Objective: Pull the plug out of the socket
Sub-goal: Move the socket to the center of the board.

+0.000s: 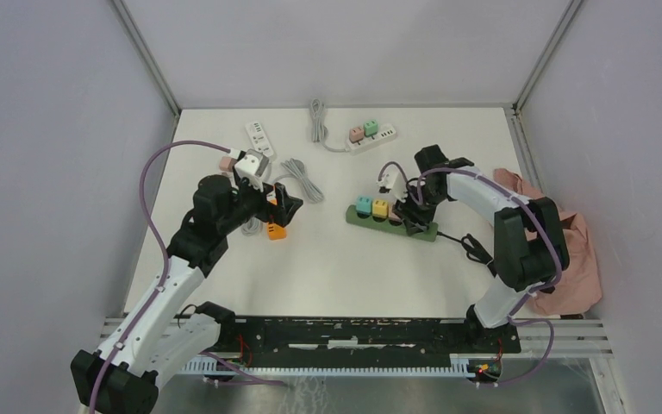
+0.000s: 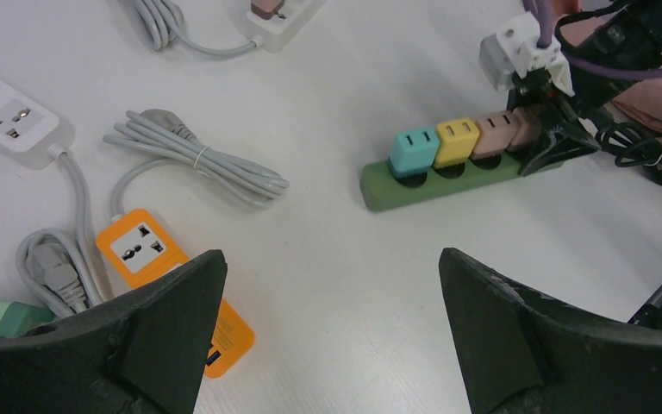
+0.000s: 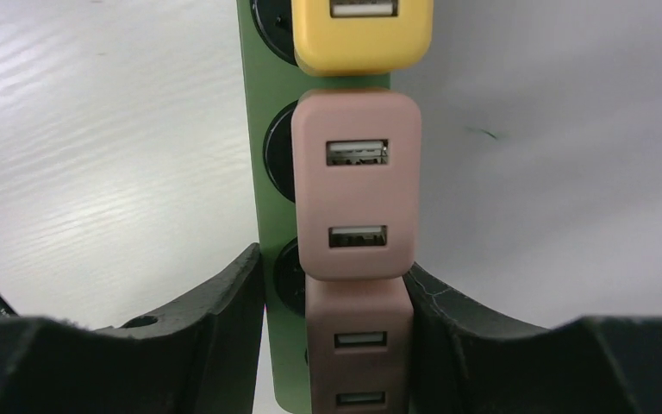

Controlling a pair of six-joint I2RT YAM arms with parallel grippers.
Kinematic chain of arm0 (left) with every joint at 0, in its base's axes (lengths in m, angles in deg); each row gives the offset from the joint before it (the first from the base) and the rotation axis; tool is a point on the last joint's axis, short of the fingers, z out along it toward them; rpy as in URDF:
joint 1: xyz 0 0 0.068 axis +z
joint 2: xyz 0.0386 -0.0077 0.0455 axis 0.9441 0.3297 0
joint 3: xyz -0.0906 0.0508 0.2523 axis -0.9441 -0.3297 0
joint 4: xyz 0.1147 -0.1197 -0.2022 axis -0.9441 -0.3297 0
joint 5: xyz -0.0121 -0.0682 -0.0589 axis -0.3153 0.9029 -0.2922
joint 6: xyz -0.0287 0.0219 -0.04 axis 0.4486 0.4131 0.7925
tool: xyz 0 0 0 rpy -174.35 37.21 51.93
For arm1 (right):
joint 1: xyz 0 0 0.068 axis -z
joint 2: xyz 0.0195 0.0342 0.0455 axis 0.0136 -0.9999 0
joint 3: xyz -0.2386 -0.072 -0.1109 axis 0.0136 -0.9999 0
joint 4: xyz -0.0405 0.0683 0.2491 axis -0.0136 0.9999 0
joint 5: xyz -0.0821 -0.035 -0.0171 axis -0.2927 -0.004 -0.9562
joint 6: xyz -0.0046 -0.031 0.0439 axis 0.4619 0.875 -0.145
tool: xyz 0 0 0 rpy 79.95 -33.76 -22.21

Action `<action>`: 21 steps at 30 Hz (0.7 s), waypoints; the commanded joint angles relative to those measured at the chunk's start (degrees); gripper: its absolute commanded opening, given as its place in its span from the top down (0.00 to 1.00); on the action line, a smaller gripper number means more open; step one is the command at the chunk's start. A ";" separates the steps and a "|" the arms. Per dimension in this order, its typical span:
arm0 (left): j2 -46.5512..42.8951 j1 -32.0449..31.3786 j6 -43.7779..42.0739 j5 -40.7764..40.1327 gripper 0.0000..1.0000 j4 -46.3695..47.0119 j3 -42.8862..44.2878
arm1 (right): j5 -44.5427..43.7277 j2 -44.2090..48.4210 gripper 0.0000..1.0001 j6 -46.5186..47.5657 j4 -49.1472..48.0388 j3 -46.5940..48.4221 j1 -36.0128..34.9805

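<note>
Grasp step: the right gripper [image 3: 334, 269] clamps the end pink plug [image 3: 359, 345] on the green strip [image 3: 267, 86], bottom centre. Next comes a straight pull. The left gripper [image 2: 332, 267] hangs wide open.

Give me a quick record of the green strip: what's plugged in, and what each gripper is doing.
strip: green, lying flat on the table
plugged in, in order: teal plug, yellow plug, pink plug, end plug; all seated
right gripper: fingers on either side of the end plug; firm grip not clear
left gripper: open, empty, above the table away from the strip
task state: no plug pulled out yet
</note>
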 commanded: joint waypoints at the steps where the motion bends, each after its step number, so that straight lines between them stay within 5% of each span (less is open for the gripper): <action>1: -0.94 0.31 -1.59 2.13 0.01 3.61 -0.02 | 5.82 3.36 0.92 9.11 1.45 -0.64 -4.87; 11: -0.51 0.41 -1.90 5.39 0.01 4.56 -0.46 | -0.63 4.29 0.84 19.68 1.40 -4.78 -21.12; 16: -0.39 0.45 -2.32 6.75 0.01 4.82 -0.55 | -4.24 3.33 0.64 18.03 0.27 -4.84 -25.94; 21: -0.50 0.42 -2.61 7.20 0.01 4.99 -0.72 | -7.01 3.55 0.32 14.02 -0.39 -3.69 -26.61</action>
